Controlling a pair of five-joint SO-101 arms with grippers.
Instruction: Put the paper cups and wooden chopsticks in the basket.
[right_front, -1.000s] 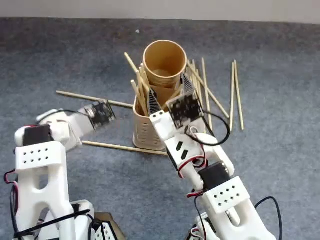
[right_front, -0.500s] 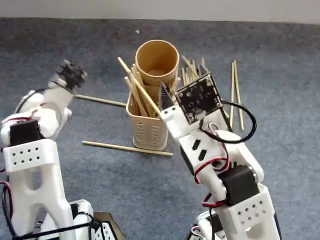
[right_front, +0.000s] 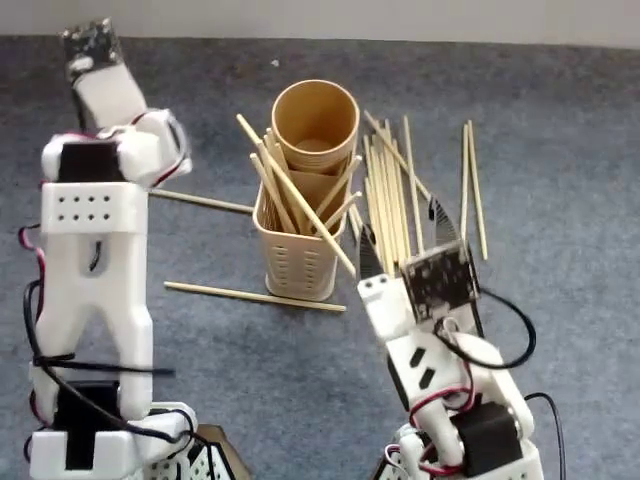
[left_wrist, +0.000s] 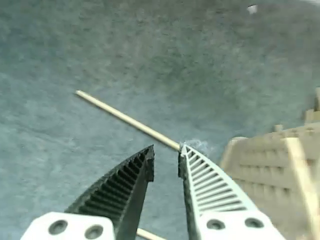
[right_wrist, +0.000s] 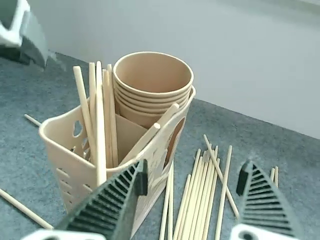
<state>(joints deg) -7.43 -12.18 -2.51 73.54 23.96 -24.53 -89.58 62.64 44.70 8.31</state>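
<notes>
L gripper (left_wrist: 166, 149) up high, R gripper (right_wrist: 193, 176) spread wide over chopsticks (right_front: 388, 200)

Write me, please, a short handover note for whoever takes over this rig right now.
Left gripper: slightly open, empty, raised over the carpet left of the basket.
Right gripper: wide open, empty, above the bundle of chopsticks right of the basket.
Done: stacked paper cups and several upright chopsticks are in the basket.
Left: the bundle, a pair of chopsticks farther right, a front chopstick and a left chopstick, all on the carpet.
</notes>
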